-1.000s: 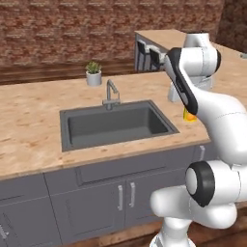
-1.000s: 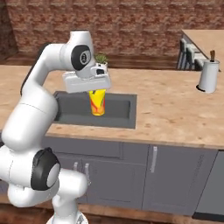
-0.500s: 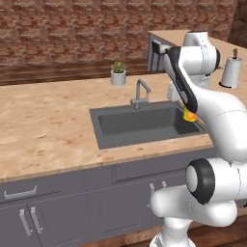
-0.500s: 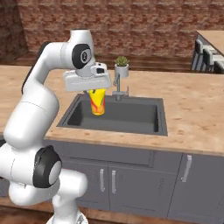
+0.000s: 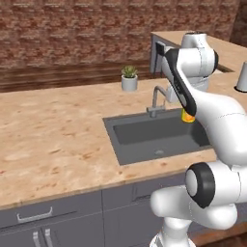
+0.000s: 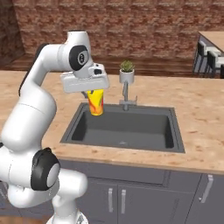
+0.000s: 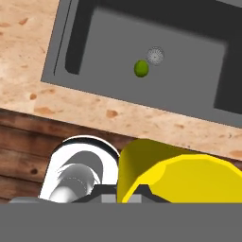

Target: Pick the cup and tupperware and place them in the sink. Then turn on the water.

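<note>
Brick walls backed the counter (image 5: 58, 140). From the left, my pincer (image 5: 187, 112) clenched the cup (image 5: 188, 117) above the sink (image 5: 159, 137). From the right, the cup hung below my pincer, over the basin's near-left part; I judged lowering before release wisest. Hand view: drain ahead.

A red-brown brick wall (image 5: 72, 29) runs along the back of the kitchen, with a band of dark wood planks (image 5: 58, 77) at its foot. The light wood-look countertop (image 5: 53, 140) stretches in front, over grey cabinet fronts (image 6: 144, 197) with slim metal handles (image 5: 34, 216). A small potted plant (image 6: 127, 72) in a white pot stands at the back of the countertop. Dark chairs (image 6: 205, 57) stand at a second counter farther right. Lighting is even and soft.
</note>
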